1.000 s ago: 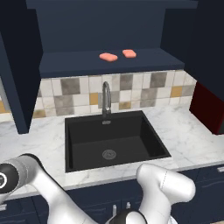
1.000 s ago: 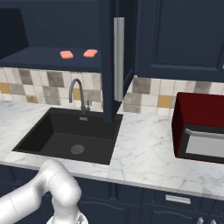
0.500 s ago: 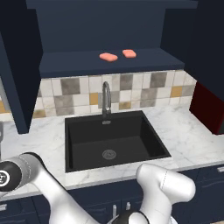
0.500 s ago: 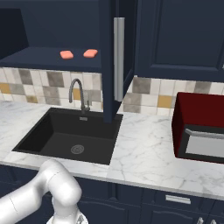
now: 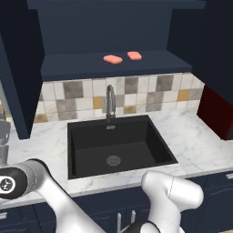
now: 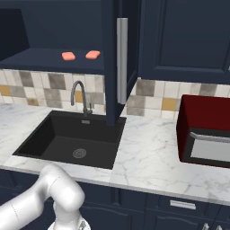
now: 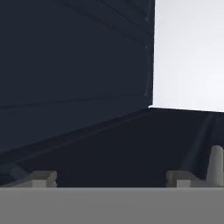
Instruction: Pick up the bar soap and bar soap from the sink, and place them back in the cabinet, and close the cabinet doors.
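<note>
Jaws wide apart, nothing between them; gripper (image 7: 111, 177) is raised at the far left, facing dark navy panelling. Both bar soaps (image 5: 113, 59) (image 5: 134, 55) already lie on the cabinet (image 5: 113, 66) shelf, well away from the jaws, apart from each other. Sink (image 5: 119, 145) basin holds no soap. Remaining job looks like the cabinet doors: right one (image 6: 116, 63) stands open edge-on with its handle (image 6: 121, 60) well away from the jaws. Keep the arm up at the left door's outer face, push flat near the handle edge, slow swing, clear of the faucet (image 6: 80, 96).
</note>
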### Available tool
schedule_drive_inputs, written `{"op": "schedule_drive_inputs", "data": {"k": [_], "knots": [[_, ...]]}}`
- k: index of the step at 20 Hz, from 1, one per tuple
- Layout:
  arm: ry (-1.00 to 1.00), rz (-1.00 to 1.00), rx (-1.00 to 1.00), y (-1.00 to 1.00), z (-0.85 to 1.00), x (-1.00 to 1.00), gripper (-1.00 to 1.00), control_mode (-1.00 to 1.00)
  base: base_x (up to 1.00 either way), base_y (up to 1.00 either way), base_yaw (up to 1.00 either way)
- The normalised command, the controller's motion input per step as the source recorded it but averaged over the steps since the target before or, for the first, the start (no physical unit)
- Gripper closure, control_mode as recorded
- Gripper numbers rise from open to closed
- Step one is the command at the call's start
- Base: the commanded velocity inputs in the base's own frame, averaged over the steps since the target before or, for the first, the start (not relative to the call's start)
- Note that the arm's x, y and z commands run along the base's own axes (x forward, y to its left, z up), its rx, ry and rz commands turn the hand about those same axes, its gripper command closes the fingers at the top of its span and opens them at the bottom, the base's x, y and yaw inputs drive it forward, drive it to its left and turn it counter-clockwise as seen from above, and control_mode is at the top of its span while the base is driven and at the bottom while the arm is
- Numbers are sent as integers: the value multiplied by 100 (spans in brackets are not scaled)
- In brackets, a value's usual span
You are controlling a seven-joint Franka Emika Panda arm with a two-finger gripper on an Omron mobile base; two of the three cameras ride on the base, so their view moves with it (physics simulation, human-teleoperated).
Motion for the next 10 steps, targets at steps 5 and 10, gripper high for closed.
{"op": "schedule_drive_inputs", "data": {"k": [5, 10], "knots": [[-6, 0, 16, -42, 5, -3, -100, -100, 0, 0, 0], [-12, 0, 13, -36, 0, 0, -100, -100, 0, 0, 0]]}}
